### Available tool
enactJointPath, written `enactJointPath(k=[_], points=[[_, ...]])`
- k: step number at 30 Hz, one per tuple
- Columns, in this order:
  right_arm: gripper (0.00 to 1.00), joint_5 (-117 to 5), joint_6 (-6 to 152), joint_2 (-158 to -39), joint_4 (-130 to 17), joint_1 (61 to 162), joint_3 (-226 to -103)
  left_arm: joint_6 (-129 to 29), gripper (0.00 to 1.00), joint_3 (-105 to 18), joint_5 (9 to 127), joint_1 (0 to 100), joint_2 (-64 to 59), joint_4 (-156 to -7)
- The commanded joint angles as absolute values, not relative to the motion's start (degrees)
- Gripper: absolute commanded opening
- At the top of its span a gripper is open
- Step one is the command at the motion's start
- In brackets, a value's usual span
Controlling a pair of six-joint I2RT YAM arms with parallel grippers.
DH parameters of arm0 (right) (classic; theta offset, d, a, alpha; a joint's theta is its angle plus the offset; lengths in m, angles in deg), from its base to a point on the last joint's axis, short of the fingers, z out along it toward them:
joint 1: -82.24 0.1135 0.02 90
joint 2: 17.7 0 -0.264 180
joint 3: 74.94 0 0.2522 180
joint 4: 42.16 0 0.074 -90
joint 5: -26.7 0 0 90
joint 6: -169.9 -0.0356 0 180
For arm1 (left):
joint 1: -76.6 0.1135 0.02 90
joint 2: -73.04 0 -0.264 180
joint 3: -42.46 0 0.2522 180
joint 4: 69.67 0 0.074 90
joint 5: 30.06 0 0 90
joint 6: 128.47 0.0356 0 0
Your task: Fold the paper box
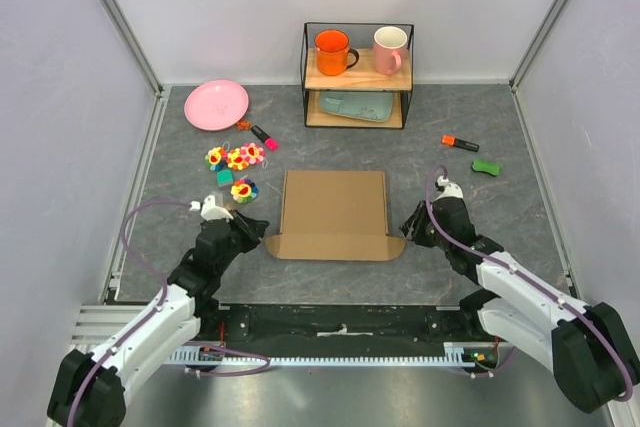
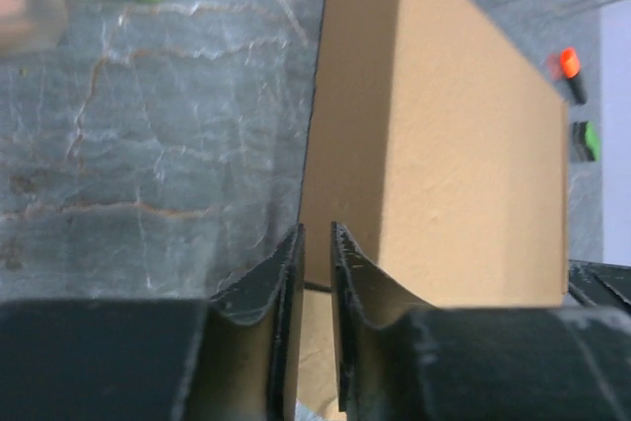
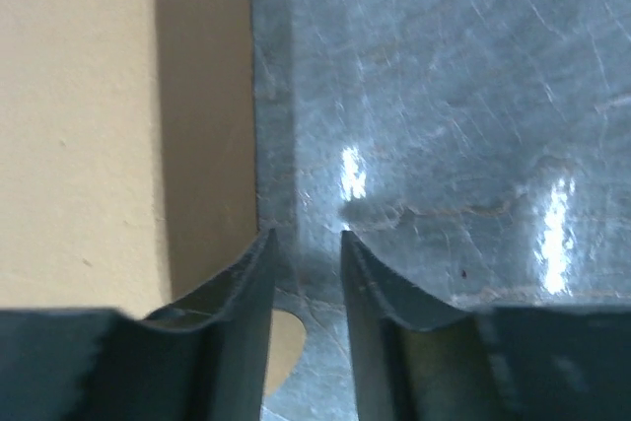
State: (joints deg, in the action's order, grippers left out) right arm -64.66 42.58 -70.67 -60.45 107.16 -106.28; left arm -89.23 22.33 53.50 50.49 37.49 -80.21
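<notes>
The paper box [image 1: 335,209] stands in the middle of the table, a raised brown cardboard box with a narrow front flap [image 1: 335,246] toward me. My left gripper [image 1: 256,230] sits at the box's near left corner. In the left wrist view its jaws [image 2: 315,244] stand only a thin slit apart over the cardboard edge [image 2: 434,145] and hold nothing. My right gripper [image 1: 411,226] sits just off the box's near right corner. In the right wrist view [image 3: 307,239] its jaws are slightly open over bare table, with the box edge [image 3: 99,125] to their left.
A wire shelf [image 1: 357,75] with an orange mug [image 1: 332,51], a pink mug [image 1: 389,49] and a teal tray stands at the back. A pink plate [image 1: 216,104], markers [image 1: 264,136] and small colourful toys [image 1: 236,159] lie left of the box. An orange marker [image 1: 460,143] and a green piece [image 1: 487,167] lie to its right.
</notes>
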Motion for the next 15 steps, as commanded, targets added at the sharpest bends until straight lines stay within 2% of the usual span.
enactJointPath(k=[1,6,7,10,15], points=[[0.33,-64.79,40.09,-72.89,-50.74,107.37,-106.98,-92.09,0.16,21.24,48.69,50.5,37.8,-73.85],[0.18,-61.99,39.47,-77.8,-46.17,107.29,-107.5,-91.2,0.02,19.13,50.61,50.5,31.65,-71.92],[0.13,-60.76,39.47,-78.6,-45.81,107.29,-107.68,-91.03,0.02,18.51,51.4,50.59,30.08,-71.22],[0.04,-59.0,39.3,-80.28,-43.62,107.37,-106.81,-91.29,0.02,18.07,54.48,50.59,25.24,-68.24],[0.0,-57.32,38.51,-79.75,-40.63,107.37,-104.96,-91.9,0.02,17.98,58.09,50.59,19.43,-63.13]])
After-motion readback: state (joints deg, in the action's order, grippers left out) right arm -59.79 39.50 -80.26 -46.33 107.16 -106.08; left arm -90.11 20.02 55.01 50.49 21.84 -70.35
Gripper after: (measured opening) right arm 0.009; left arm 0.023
